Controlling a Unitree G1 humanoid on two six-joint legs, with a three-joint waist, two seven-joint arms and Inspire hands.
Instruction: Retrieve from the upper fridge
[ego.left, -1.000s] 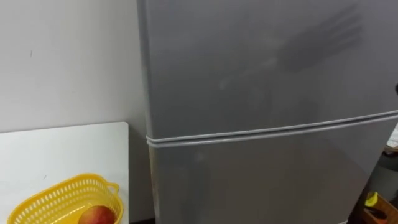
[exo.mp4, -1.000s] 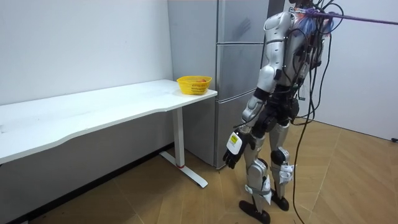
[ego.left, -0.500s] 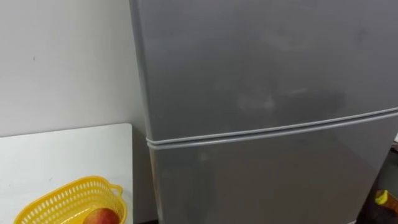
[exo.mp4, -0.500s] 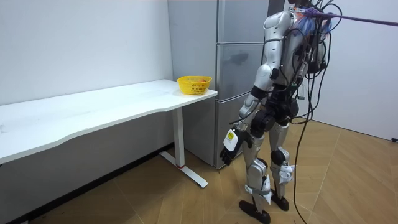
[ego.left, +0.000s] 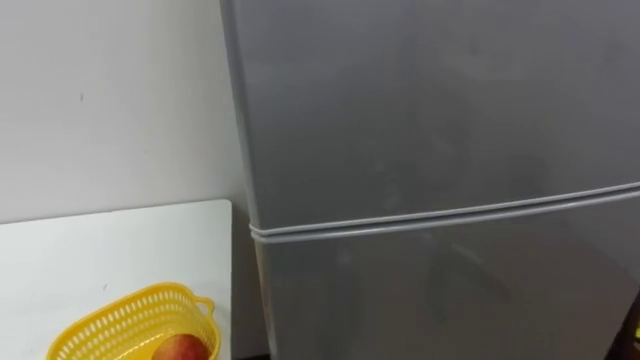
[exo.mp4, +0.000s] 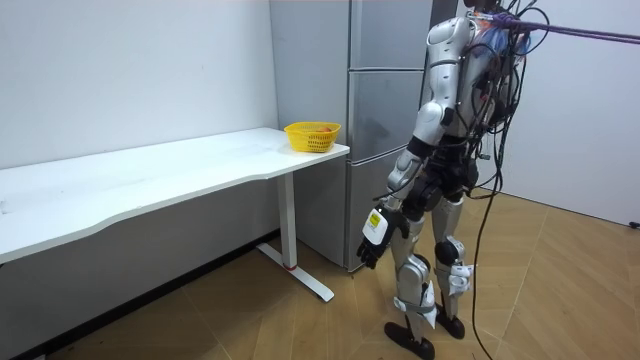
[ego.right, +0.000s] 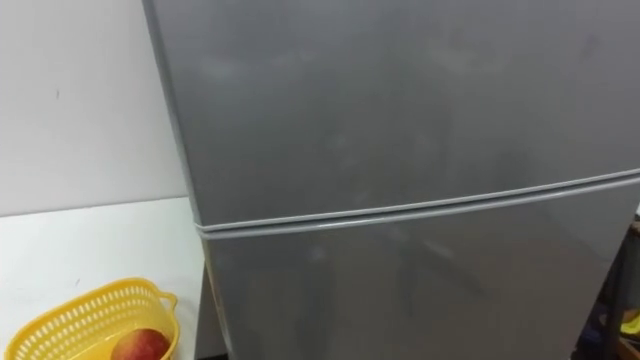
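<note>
Tall grey three-door fridge (ego.left: 440, 150): all doors closed. Raised-hand shadow on upper door gone since 1 s ago; left hand (exo.mp4: 372, 240) down at thigh, fingers relaxed, empty. Red fruit (ego.left: 180, 349) in yellow plastic basket (ego.left: 110, 325) on white surface (ego.left: 90, 250).

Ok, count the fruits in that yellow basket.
1 visible: a red fruit in the yellow basket on the white table left of the fridge. Others may be hidden.

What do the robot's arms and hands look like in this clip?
In the room view, the arms are glossy silver-grey shells with black joints, and dark cables run along the torso beside them. The left hand is black, with a small white tag with a yellow patch at its back. The fridge stands shut before the robot.
</note>
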